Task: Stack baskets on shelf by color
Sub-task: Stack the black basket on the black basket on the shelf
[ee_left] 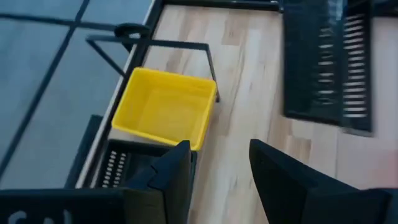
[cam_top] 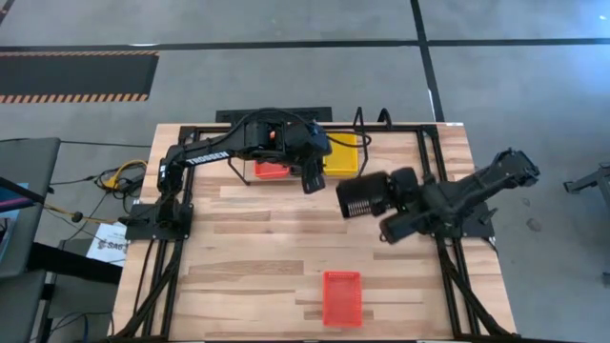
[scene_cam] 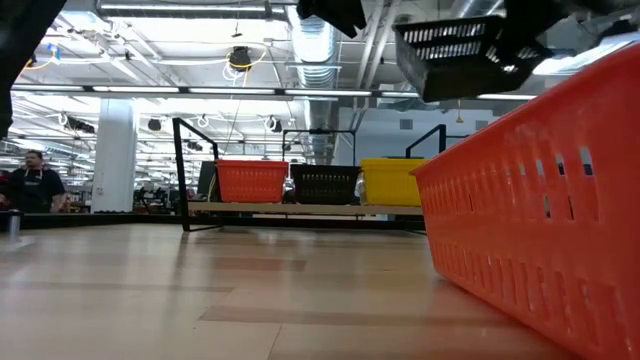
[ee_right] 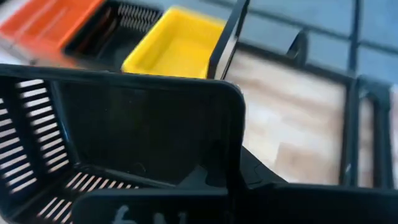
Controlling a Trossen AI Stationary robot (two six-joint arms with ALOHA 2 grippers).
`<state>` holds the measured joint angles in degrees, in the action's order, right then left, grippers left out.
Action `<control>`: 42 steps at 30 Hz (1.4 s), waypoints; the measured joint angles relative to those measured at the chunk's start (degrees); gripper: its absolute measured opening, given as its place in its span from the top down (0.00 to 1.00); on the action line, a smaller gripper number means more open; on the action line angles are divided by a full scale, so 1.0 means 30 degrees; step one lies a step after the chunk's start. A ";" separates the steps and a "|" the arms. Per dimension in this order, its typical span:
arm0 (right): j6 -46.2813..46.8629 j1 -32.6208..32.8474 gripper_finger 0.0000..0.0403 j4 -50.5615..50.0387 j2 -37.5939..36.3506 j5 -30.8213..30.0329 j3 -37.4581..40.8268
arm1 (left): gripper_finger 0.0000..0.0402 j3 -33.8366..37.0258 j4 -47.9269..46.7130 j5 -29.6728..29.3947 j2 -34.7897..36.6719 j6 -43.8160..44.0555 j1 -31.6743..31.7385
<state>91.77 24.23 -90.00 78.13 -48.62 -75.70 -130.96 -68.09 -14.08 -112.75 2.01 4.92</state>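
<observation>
The low rack of thin black metal tubing (cam_top: 286, 143) stands at the far edge of the wooden table (cam_top: 248, 257), near the middle. Three perforated plastic baskets sit side by side on it: a red-orange basket (scene_cam: 251, 181) toward the left edge, a black basket (scene_cam: 324, 184) in the middle, and a yellow basket (scene_cam: 391, 181) toward the right edge.

The right end effector (cam_top: 405, 195) hangs above the table, right of centre and just in front of the rack. It pinches the wall of a second black perforated basket (cam_top: 362, 196), which is lifted clear of the table surface; the low view shows this basket raised well above the level of the rack.

The left end effector (cam_top: 312, 181) hovers over the middle of the rack, above the black basket on it. Its fingers (ee_left: 177, 171) are spread apart and grip nothing.

A second red-orange perforated basket (cam_top: 342, 297) rests on the table near the near edge, slightly right of centre, well apart from both arms.

A person (scene_cam: 36, 185) is visible in the room beyond the table.
</observation>
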 joint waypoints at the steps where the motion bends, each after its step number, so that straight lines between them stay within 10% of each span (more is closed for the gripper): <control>1: -0.0301 -0.0345 0.99 0.0000 -0.0055 -0.0505 -0.0001 | 0.62 0.0000 -0.0061 0.0037 0.0000 0.0328 0.0002; 14: -0.7465 -0.4021 0.99 0.0402 0.0335 -0.5896 -0.3533 | 0.62 0.0000 0.1825 0.0966 0.0000 0.2284 -0.0035; 31: -1.0664 -0.4519 0.99 0.1295 0.0334 -0.6077 -0.4170 | 0.62 0.0044 0.5114 -0.2068 -0.2487 0.2179 0.0337; 42: -1.0351 -0.2853 0.95 0.0549 0.0258 -0.6138 -0.5264 | 0.97 -0.0009 0.6103 -0.4560 -0.1868 0.0234 0.0361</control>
<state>60.72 15.68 -88.35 78.90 -67.03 -91.49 -130.98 -49.79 -27.76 -118.35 2.71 6.01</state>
